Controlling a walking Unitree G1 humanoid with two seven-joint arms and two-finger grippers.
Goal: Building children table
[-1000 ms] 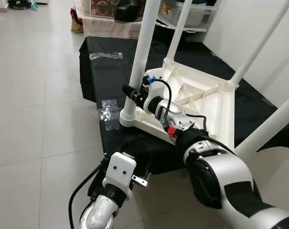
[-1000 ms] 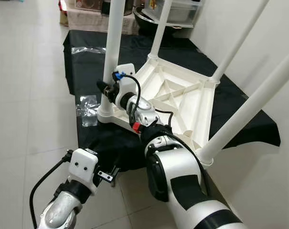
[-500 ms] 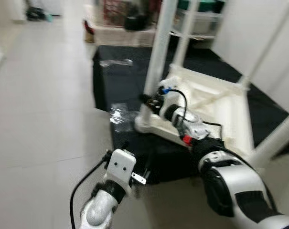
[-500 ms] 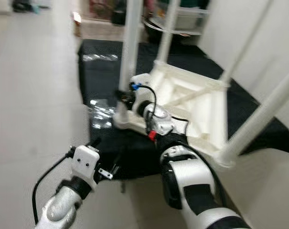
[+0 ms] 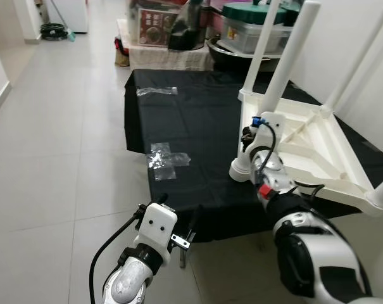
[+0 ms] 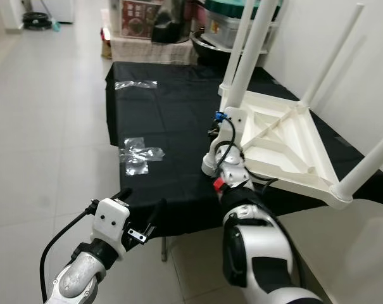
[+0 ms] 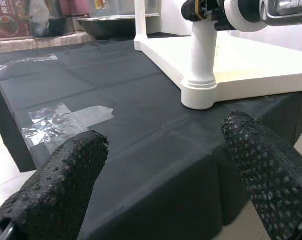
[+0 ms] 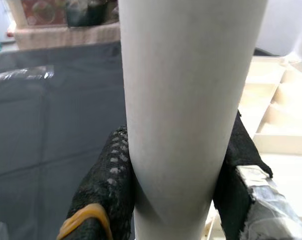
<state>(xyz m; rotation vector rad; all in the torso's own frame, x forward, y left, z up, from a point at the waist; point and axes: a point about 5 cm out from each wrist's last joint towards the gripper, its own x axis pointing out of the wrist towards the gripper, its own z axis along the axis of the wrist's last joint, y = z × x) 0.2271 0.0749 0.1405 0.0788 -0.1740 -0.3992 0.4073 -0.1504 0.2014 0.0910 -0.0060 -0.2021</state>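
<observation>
black cloth covers a low platform on the pale tiled floor, and on it lies a white plastic children's table, turned upside down with its round white legs pointing up and outward. the right gripper is clenched around the nearest table leg, partway up, well above the socket where the leg meets the table's corner; its black fingers press on both sides of the tube. the silver right arm stretches forward from the robot to that corner.

the left gripper hangs low by the front edge of the cloth, fingers spread apart and holding nothing, well short of the table.

crumpled clear plastic wrapping lies on the cloth to the left of the gripped leg, and a second clear strip sits near the far edge. behind the platform stands clutter: a clear storage box with a green lid, its contents too hard to make out, a dark metal bowl beside it, and a red printed carton on a low cloth-covered stand. a white wall runs along the right side close to the table legs.
</observation>
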